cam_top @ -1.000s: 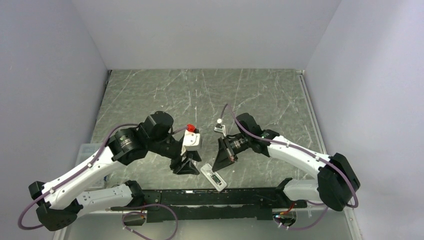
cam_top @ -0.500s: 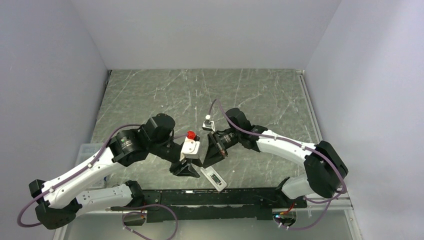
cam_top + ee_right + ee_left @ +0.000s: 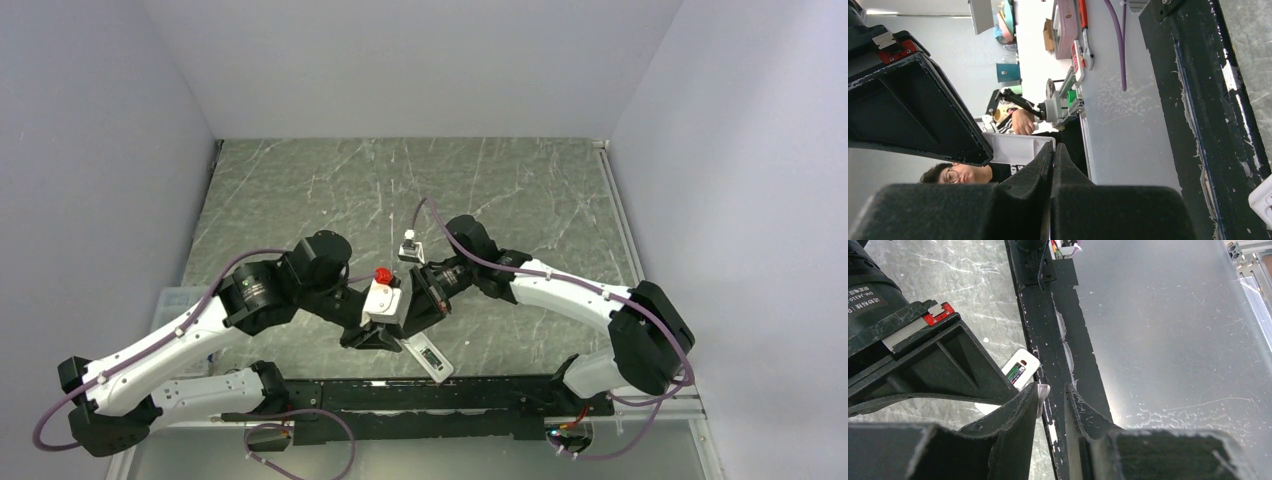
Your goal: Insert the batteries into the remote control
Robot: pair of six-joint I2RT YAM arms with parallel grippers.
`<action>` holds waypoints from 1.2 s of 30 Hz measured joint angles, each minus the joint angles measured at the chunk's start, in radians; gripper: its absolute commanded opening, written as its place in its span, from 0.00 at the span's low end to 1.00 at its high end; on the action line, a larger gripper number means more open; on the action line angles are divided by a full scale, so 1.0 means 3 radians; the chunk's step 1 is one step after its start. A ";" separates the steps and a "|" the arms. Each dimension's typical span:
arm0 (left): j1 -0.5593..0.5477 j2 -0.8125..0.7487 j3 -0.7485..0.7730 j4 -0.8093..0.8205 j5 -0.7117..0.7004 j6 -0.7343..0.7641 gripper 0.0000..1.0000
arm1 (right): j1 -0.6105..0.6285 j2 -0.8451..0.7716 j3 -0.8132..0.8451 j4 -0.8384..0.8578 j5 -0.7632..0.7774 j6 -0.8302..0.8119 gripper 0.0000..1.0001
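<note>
Remote control (image 3: 428,357) loading | left gripper (image 3: 1051,390): jaws seen narrowly apart, nothing gripped | right gripper (image 3: 1053,146): pressed closed on a thin white cover | position: laid flat on table (image 3: 300,190), just beside both grippers | batteries: made out in the open compartment; loading judged started

You are looking down on a grey-green marbled desk (image 3: 500,180), closed in by plain pale walls (image 3: 400,60) on three sides. A scuffed black rail (image 3: 450,395) runs along the desk's near edge, and beside it lies a dull, scratched metal sheet (image 3: 1168,340). In the right wrist view you can see a person with glasses (image 3: 955,175) amid background clutter, including a pink box (image 3: 1066,25).
</note>
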 measured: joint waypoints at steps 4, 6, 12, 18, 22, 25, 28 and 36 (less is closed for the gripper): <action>-0.0019 0.0000 0.0000 0.0001 -0.0050 0.0023 0.16 | 0.0013 -0.0001 0.0000 0.0006 0.0000 0.0010 0.00; -0.0029 0.0004 0.0000 0.0003 -0.0071 0.0034 0.08 | 0.0013 -0.0008 -0.0001 0.0029 0.0005 0.0027 0.00; -0.0056 0.0014 0.0000 0.0038 -0.0093 0.0080 0.00 | 0.0015 -0.0062 -0.0052 0.0031 0.0055 0.0032 0.00; -0.0067 0.0045 0.0000 0.0052 -0.0141 0.0089 0.00 | 0.0015 -0.0130 -0.0153 0.0055 0.0085 0.0058 0.18; -0.0067 0.0048 0.0000 0.0010 -0.0214 0.0092 0.00 | 0.0015 -0.0205 -0.0196 0.0055 0.0086 0.0065 0.34; -0.0067 0.0050 0.0000 -0.0023 -0.0266 0.0092 0.00 | 0.0014 -0.0301 -0.0224 0.0052 0.0093 0.0045 0.38; -0.0067 0.0047 0.0000 -0.0033 -0.0285 0.0090 0.00 | 0.0008 -0.0416 -0.0278 0.0024 0.0139 0.0009 0.39; -0.0067 -0.0013 -0.0098 0.0098 -0.0511 -0.0200 0.00 | -0.0066 -0.0903 -0.0308 -0.0703 0.0804 -0.0511 0.41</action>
